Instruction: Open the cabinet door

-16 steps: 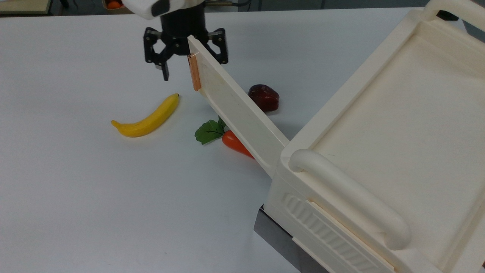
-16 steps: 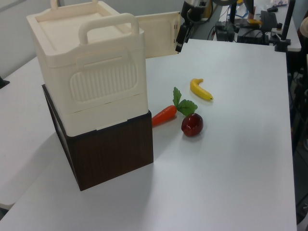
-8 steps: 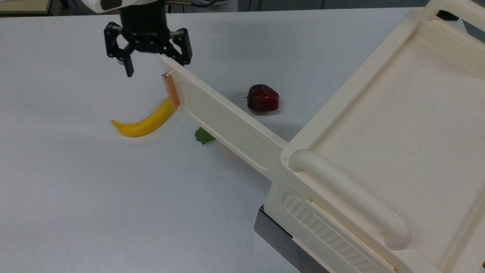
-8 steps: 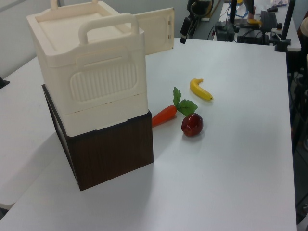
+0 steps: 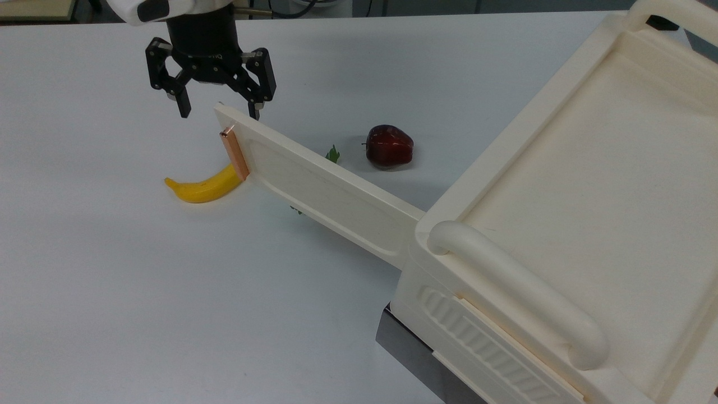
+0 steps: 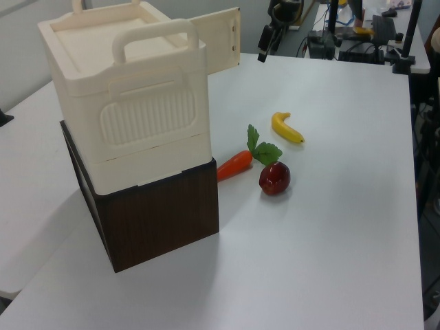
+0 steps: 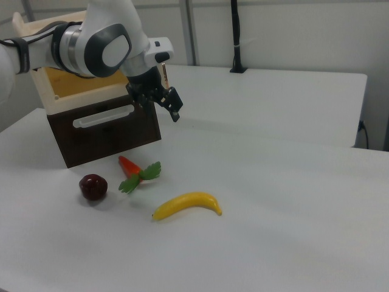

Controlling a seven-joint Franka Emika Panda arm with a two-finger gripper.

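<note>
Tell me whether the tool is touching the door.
Cannot tell. In the top view the open tool has one fingertip overlapping the door's top edge, without settling contact; the left view suggests a gap, but not plainly.
</note>
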